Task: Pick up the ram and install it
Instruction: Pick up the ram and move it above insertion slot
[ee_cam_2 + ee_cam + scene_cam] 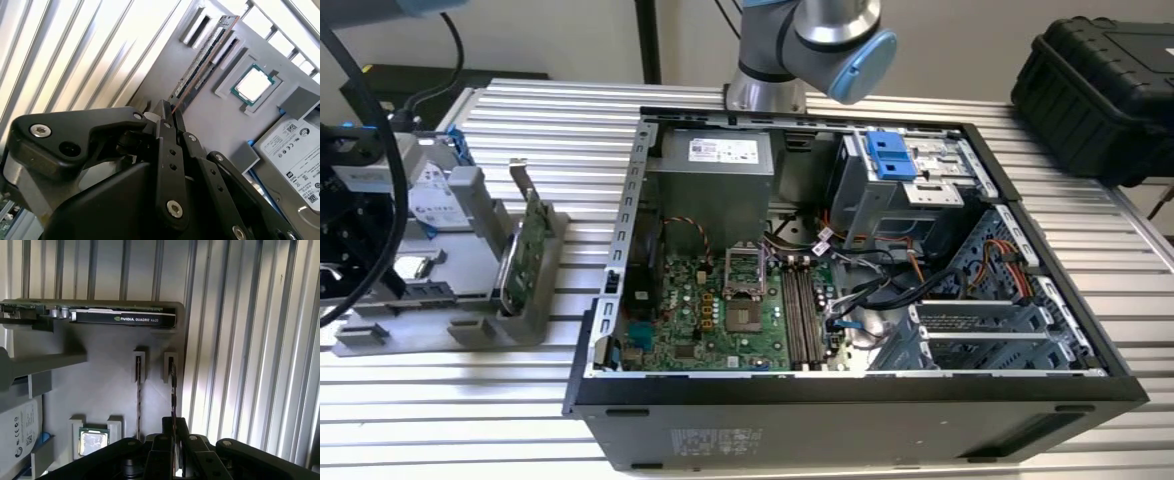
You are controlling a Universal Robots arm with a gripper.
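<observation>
The black, jointed pincer [171, 112] pinches the near end of the ram [202, 57], a thin flat stick standing on edge in the matte grey holder's [210, 125] outermost slot (open ribbed-metal table [75, 50] just beside).

1. The gripper [168, 111] is matte black, with silver screw heads.
2. The ram [202, 60] has dark chips and a reddish-brown edge.
3. The holder tray [100, 385] is plain grey.
4. The processor [253, 85] has a silver top and a green border.
5. The hard drive [295, 150] wears a white label.
6. The graphics card [120, 317] is a green board with a black strip.
7. The table [520, 400] is silver, ribbed in long stripes.
8. The computer case [854, 420] is black; its motherboard [707, 320] is green.
</observation>
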